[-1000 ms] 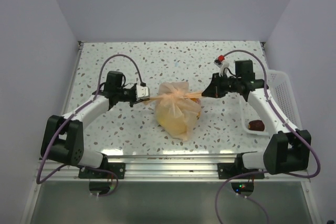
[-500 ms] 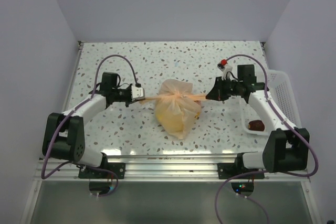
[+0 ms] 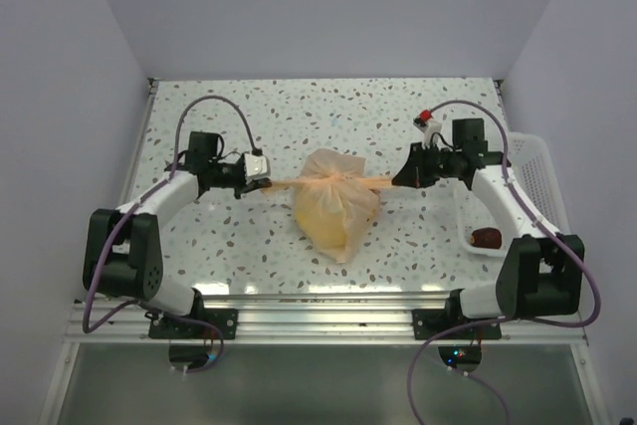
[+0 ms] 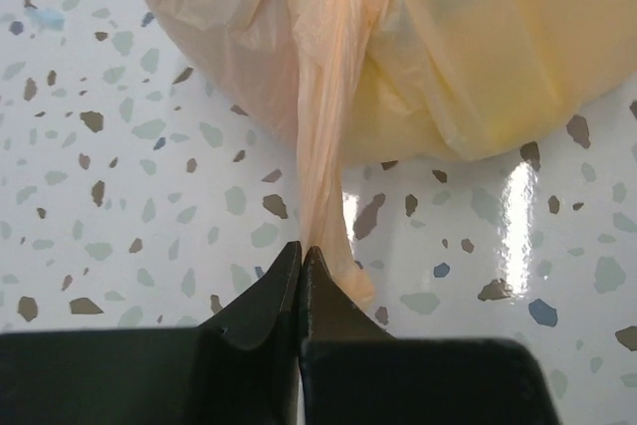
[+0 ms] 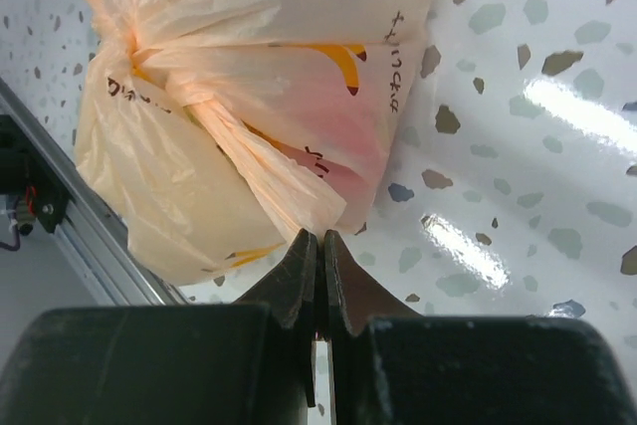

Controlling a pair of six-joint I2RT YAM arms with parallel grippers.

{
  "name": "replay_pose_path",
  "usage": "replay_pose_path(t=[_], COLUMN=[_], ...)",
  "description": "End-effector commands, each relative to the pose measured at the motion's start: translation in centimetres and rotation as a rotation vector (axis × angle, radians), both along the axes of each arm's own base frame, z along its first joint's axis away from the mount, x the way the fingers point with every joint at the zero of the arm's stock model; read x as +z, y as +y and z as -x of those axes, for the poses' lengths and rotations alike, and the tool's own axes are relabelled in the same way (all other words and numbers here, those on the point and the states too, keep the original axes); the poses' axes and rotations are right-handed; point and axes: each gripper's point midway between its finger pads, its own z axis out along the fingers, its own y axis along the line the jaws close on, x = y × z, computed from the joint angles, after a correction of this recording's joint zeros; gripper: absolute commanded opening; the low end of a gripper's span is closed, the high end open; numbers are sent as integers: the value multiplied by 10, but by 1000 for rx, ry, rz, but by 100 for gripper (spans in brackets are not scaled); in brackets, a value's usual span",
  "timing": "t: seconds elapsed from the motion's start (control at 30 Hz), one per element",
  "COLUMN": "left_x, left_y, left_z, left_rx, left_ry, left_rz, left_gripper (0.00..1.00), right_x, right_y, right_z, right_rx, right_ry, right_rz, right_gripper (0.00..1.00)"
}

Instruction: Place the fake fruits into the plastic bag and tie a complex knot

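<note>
The plastic bag [image 3: 336,208] lies full in the middle of the table, pale peach-orange with yellow marks. Yellow and red fruit shapes show through it in the right wrist view [image 5: 328,136]; the fruits are inside it. The knot [image 3: 333,180] sits at the bag's top, also seen in the right wrist view [image 5: 127,52]. My left gripper [image 3: 267,184] is shut on the bag's left handle strip [image 4: 320,146], pulled taut to the left. My right gripper [image 3: 394,182] is shut on the right handle strip [image 5: 261,161], pulled taut to the right.
A white perforated basket [image 3: 532,181] stands at the right table edge with a dark maroon piece [image 3: 486,237] in it. The metal rail [image 3: 318,304] runs along the table's near edge, close below the bag.
Both grippers have moved apart, the left one further left and the right one further right, stretching the two handle strips and drawing the knot tighter. The bag has stayed in place.
</note>
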Motion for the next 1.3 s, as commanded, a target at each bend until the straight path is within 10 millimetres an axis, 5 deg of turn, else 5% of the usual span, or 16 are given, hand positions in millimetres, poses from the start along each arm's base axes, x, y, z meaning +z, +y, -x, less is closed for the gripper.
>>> replay_pose_path(t=[0.0, 0.03, 0.13, 0.2, 0.3, 0.47, 0.6, 0.67, 0.77, 0.87, 0.93, 1.0, 1.03, 1.07, 1.17, 1.27], left_x=[34, 69, 137, 166, 179, 160, 70, 49, 50, 76, 98, 117, 129, 135, 157, 188], left_y=[84, 79, 67, 57, 28, 0, 11, 14, 7, 0, 0, -1, -2, -1, 6, 18], left_z=[-50, -64, -80, -81, -75, -71, -69, -66, -65, -69, -74, -73, -72, -72, -70, -65], left_rx=[380, 382, 413, 402, 355, 339, 338, 335, 333, 343, 372, 382, 395, 403, 461, 509], left_ry=[16, -25, -67, -98, -128, -129, -11, 37, 80, 58, 24, 24, 26, 28, 15, 16], left_rz=[-134, -86, 38, 61, 53, 48, -87, -121, -80, -12, 24, 47, 69, 82, 124, 189], left_gripper=[0, 0, 0, 0, 0, 0, 0, 0, 0, 0, 7, 17, 36, 47, 100, 100], right_x=[52, 83, 133, 147, 158, 124, 69, 55, 63, 85, 102, 118, 122, 125, 141, 161], right_y=[-74, -63, -38, -6, 33, 65, 75, 75, 77, 77, 76, 70, 66, 63, 44, 17], right_z=[-54, -62, -72, -70, -74, -104, -116, -118, -119, -116, -111, -104, -103, -101, -96, -94], right_rx=[-224, -194, -140, -66, 15, 42, 48, 51, 54, 56, 62, 61, 51, 45, 1, -56], right_ry=[-195, -257, -343, -374, -428, -416, -308, -282, -298, -324, -346, -380, -391, -400, -436, -448], right_rz=[187, 143, 63, 46, 34, 56, 88, 104, 94, 84, 81, 88, 95, 100, 117, 109], right_gripper=[0, 0, 0, 0, 0, 0, 0, 0, 0, 5, 14, 40, 65, 72, 99, 99])
